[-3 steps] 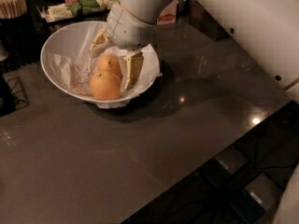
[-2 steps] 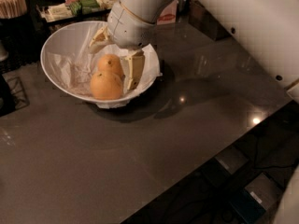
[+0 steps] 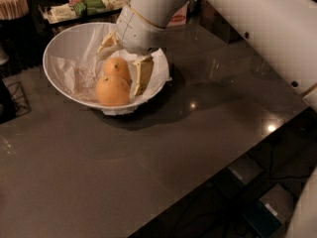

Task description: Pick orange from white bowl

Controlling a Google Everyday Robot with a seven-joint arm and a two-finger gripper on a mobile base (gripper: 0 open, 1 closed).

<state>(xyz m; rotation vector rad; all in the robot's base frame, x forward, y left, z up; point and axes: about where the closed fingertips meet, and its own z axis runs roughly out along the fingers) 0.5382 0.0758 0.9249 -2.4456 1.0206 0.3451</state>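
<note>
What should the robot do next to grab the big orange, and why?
Probably slide the end effector slightly toward the near rim. Its open fingers flank the smaller orange, while the larger orange lies just in front in the white bowl.

— How is the light here?
— Dim overall. The bench [image 3: 148, 152] is dark and glossy, and two small bright glints sit toward its right side, so the light comes from above.
— Any shadows?
— A broad, soft one spreads over the bench from under the white bowl [image 3: 64, 46] toward the right.
— What is brightest?
— The white shell of the arm [image 3: 257, 19] and the bowl's far wall. The gripper [image 3: 124, 59] hangs inside the bowl's right half, jaws apart, and shades the paper [image 3: 69, 73] below it. The orange [image 3: 112, 90] near the front rim glows warm on top and is darker underneath.
— And the edges?
— The upper left corner and the floor [image 3: 247, 192] at lower right sink to near black.
</note>
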